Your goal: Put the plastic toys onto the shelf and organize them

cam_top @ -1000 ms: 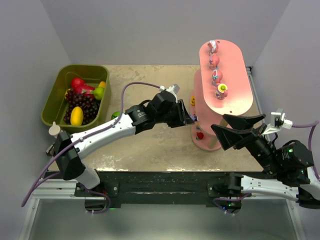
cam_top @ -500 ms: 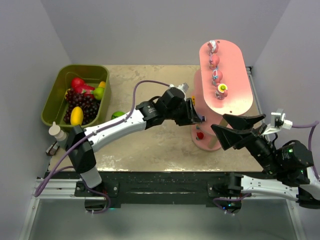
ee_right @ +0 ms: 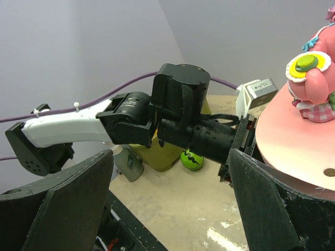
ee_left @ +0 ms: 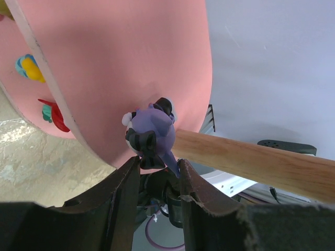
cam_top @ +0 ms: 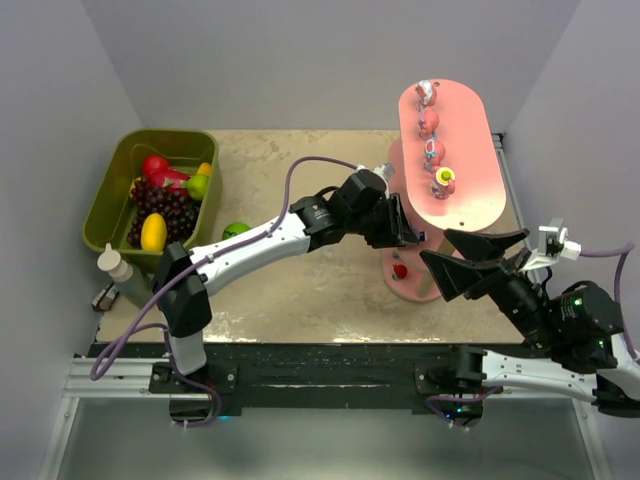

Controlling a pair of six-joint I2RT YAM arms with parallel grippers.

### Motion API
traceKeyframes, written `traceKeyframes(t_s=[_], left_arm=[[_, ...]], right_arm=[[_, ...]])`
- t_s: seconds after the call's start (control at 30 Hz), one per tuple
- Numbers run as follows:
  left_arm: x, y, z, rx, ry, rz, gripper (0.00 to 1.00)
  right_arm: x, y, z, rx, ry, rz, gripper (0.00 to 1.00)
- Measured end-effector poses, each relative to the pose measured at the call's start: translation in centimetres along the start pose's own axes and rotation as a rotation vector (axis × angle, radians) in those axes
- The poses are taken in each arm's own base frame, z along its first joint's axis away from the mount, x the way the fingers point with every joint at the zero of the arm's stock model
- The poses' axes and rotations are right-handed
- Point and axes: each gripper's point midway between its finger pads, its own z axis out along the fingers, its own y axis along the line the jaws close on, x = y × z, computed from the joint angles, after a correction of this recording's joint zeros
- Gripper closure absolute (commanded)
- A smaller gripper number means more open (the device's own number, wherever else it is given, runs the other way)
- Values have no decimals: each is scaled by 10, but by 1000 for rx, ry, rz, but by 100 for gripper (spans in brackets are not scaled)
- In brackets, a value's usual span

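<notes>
I see the tall pink shelf (cam_top: 470, 120) at the far right of the beige table (cam_top: 300, 290): 3 oblong, round-ended boards stacked on tan wooden posts (ee_left: 251, 157). Well left of the shelf sits 1 olive-green rectangular plastic bin (cam_top: 112, 195) holding fake fruit (cam_top: 165, 210). My right claw (cam_top: 436, 246) hangs just in front of the shelf, its 2 black fingers (ee_right: 63, 204) spread wide and holding nothing. My left claw (ee_left: 157, 163) reaches in under the shelf's top board, fingers drawn close and clamped on 1 small purple plastic figurine (ee_left: 151, 129) with a black bow. The figurine sits against a pink board beside a post; I cannot tell which tier. On the top board, 4 small pink plastic figurines (cam_top: 433, 150) stand in 1 row. Lower down I count 1 red toy (cam_top: 400, 270) on the bottom board, 1 yellow-and-blue toy (ee_left: 29, 68) and part of a third, olive-yellow toy.
</notes>
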Motion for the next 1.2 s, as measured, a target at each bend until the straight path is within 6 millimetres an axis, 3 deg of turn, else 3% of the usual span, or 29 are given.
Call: traceKeyframes(t_s=[0.3,0.67,0.97,1.2], left_arm=[[2,-3,5,-3,18,7,67],[2,-3,7,-5,23,7,63],[4,1,9,-19,31,3,50],[5,3,11,-23,34,2,48]], right_arm=[[1,-1,-1,0,-1,0,6],[-7,-3,-6,-6,-23,16,6],[-9,-4,-8,-7,-28,19,6],[-9,-4,-8,-8,-28,15,6]])
